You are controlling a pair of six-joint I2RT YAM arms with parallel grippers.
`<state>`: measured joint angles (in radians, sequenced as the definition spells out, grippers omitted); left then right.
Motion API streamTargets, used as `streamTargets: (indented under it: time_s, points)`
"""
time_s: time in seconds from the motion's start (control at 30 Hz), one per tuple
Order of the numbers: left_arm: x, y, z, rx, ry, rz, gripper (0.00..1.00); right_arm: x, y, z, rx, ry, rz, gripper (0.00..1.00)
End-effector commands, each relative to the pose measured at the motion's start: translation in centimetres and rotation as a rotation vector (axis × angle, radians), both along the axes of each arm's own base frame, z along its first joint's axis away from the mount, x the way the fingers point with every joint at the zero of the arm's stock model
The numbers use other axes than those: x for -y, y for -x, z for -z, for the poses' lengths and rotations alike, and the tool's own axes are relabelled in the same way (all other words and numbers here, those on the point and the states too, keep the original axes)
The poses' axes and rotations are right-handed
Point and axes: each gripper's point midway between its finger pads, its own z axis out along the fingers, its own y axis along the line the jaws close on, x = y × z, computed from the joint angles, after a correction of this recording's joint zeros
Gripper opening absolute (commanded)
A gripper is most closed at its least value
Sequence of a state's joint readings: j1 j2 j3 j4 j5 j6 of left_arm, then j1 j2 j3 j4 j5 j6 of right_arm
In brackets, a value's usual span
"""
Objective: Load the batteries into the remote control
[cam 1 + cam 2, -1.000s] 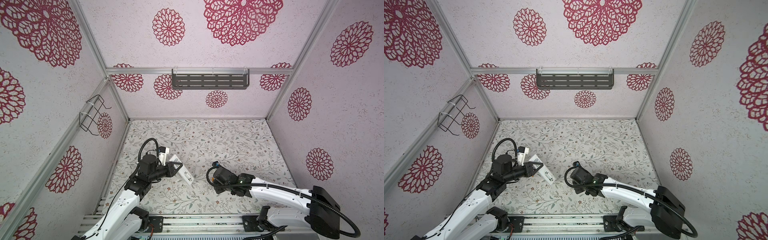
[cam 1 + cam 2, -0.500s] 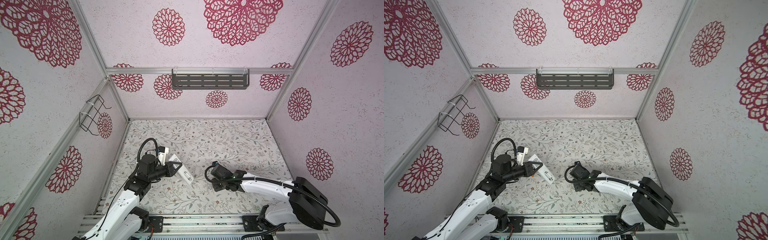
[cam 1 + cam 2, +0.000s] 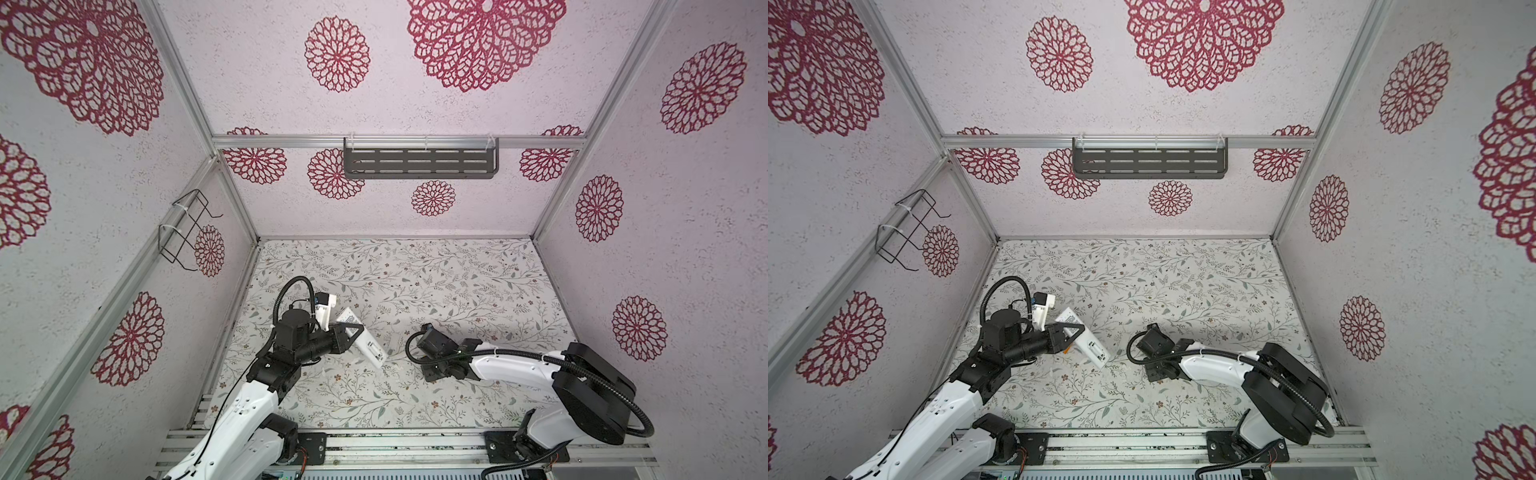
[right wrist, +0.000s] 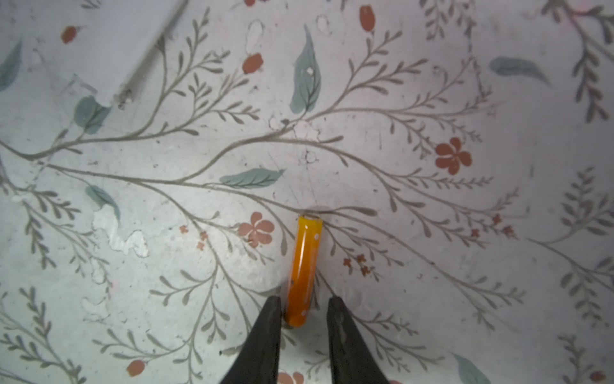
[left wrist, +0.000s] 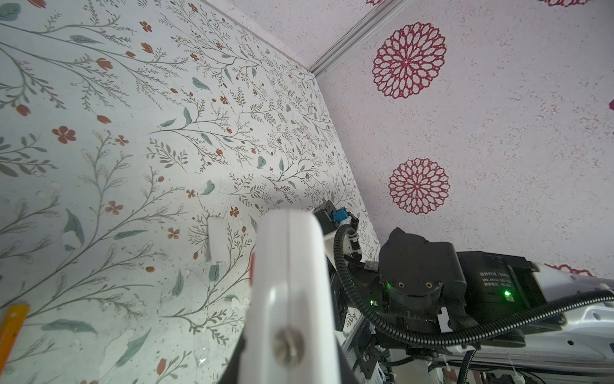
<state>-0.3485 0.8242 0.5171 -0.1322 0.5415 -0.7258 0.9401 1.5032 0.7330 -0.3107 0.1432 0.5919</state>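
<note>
Top view: right pincer [image 3: 434, 374] has shifted left.

Pale walls [image 3: 249, 83] with crimson rosettes [image 3: 337, 54] enclose a leaf-patterned floor [image 3: 415, 282]; a grey slotted shelf [image 3: 419, 163] hangs at the back.

Orange battery [image 4: 304, 266], floral-patterned table [image 4: 518, 186]
</note>
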Motion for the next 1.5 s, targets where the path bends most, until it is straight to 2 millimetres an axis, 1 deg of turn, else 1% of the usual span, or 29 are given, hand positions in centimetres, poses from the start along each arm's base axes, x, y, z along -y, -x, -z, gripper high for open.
streamTargets:
  time_s: [0.0, 0.17, 0.47, 0.53, 0.7, 0.77, 0.9, 1.03, 1.17, 1.23, 1.33, 1.47]
  points:
    - [0.0, -0.4, -2.3, 0.072, 0.029, 0.004, 0.0, -0.4, -0.5, -0.2, 0.005, -0.007, 0.003, 0.24]
    - [0.0, -0.4, -2.2, 0.071, 0.028, 0.003, 0.0, -0.2, -0.5, -0.2, 0.005, 0.004, -0.002, 0.18]
    - [0.1, -0.5, -2.2, 0.068, 0.032, 0.004, 0.0, -0.1, -0.7, -0.2, 0.016, 0.037, -0.031, 0.11]
    - [0.1, -0.4, -2.2, 0.068, 0.032, 0.003, 0.0, -0.4, -0.9, -0.6, 0.031, 0.031, -0.047, 0.1]
    - [0.0, -0.4, -2.0, 0.061, 0.038, -0.004, 0.0, -1.7, -1.4, -2.9, 0.111, -0.023, -0.124, 0.09]
    - [0.0, -0.5, -1.7, 0.055, 0.037, -0.006, 0.0, -2.5, -1.3, -4.2, 0.143, -0.064, -0.177, 0.09]
    - [0.0, -0.6, -1.3, 0.047, 0.05, -0.011, 0.0, -3.6, -0.9, -6.5, 0.193, -0.124, -0.255, 0.09]
    - [0.1, -0.6, -0.7, 0.032, 0.059, -0.012, 0.0, -5.1, 0.1, -9.4, 0.266, -0.2, -0.361, 0.09]
    - [0.3, -0.5, -0.8, 0.03, 0.065, -0.001, 0.0, -6.7, 1.6, -12.3, 0.344, -0.276, -0.478, 0.09]
    - [0.4, -0.5, -0.9, 0.031, 0.068, 0.003, 0.0, -7.2, 2.1, -13.7, 0.372, -0.308, -0.507, 0.09]
    - [0.5, -0.4, -1.0, 0.032, 0.075, 0.011, 0.0, -8.0, 2.7, -15.2, 0.397, -0.337, -0.541, 0.09]
    - [0.6, -0.3, -1.3, 0.038, 0.089, 0.019, 0.0, -9.0, 3.4, -16.5, 0.413, -0.378, -0.581, 0.09]
